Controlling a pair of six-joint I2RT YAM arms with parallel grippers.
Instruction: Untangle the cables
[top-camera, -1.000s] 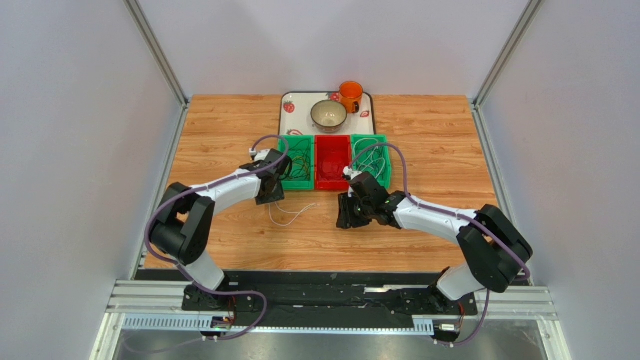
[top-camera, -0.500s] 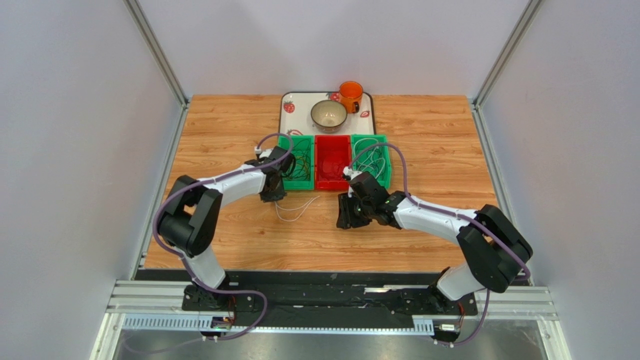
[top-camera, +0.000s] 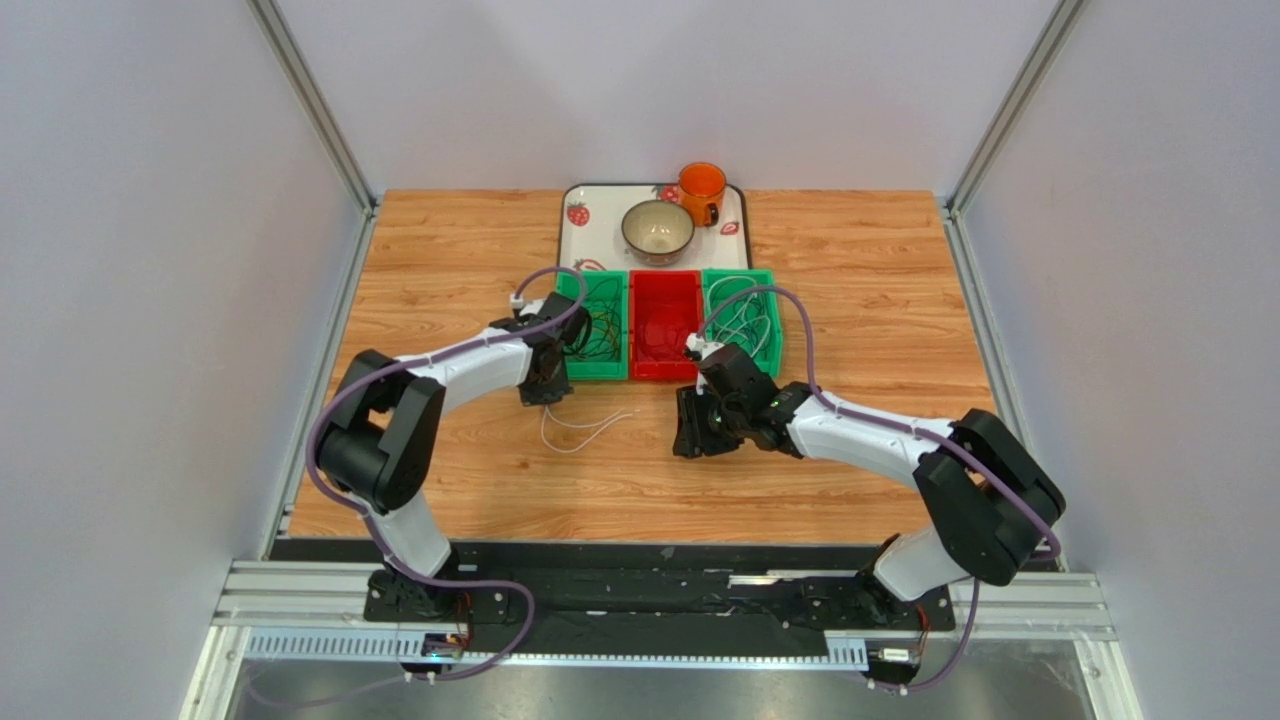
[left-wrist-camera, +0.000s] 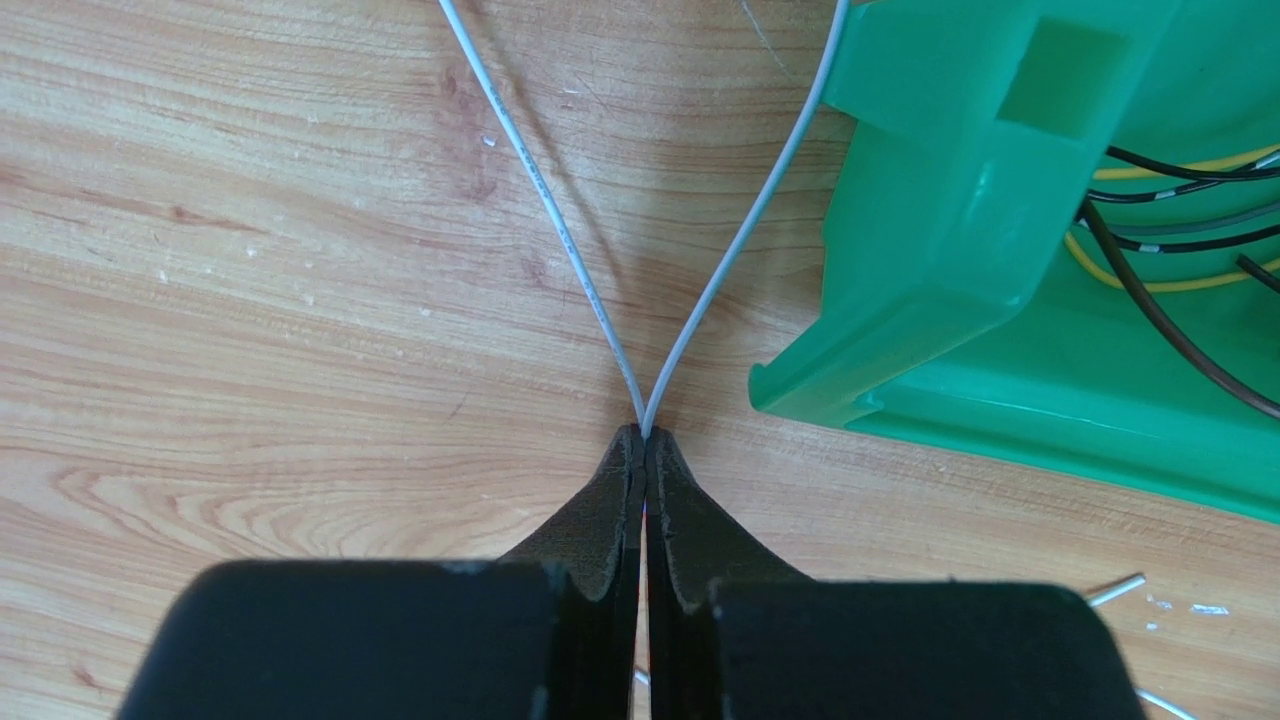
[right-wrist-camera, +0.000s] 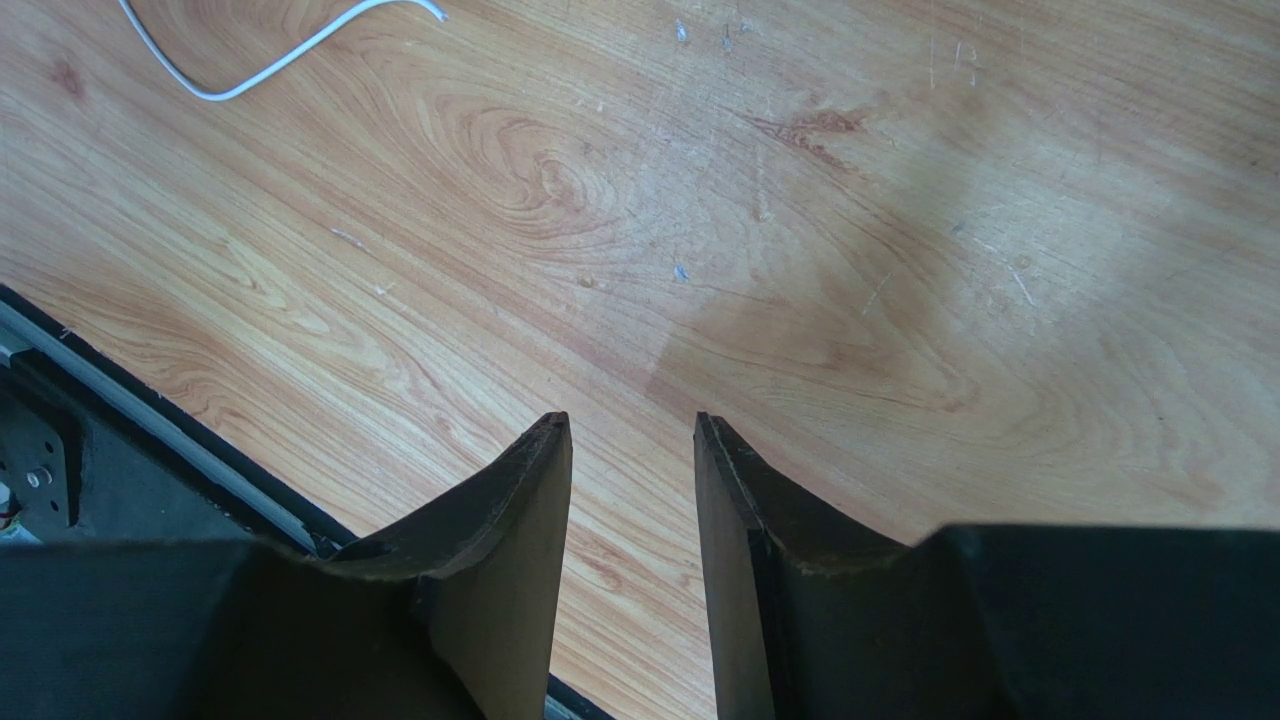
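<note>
Left gripper (left-wrist-camera: 645, 438) is pressed together on a thin white cable (left-wrist-camera: 558, 240), pinched where two strands meet. Both strands fan out across the light wooden table (left-wrist-camera: 226, 300). One strand passes just beside the corner of the green plastic bin (left-wrist-camera: 962, 225), which holds dark and yellow wires (left-wrist-camera: 1150, 279). Right gripper (right-wrist-camera: 631, 450) is spread and empty over bare wood.

Risks as I see them:
- The pinch is at the very fingertips, so a sharp pull may let the cable slip out.
- The nearer strand could snag the bin corner and drag or tip the bin.
</note>
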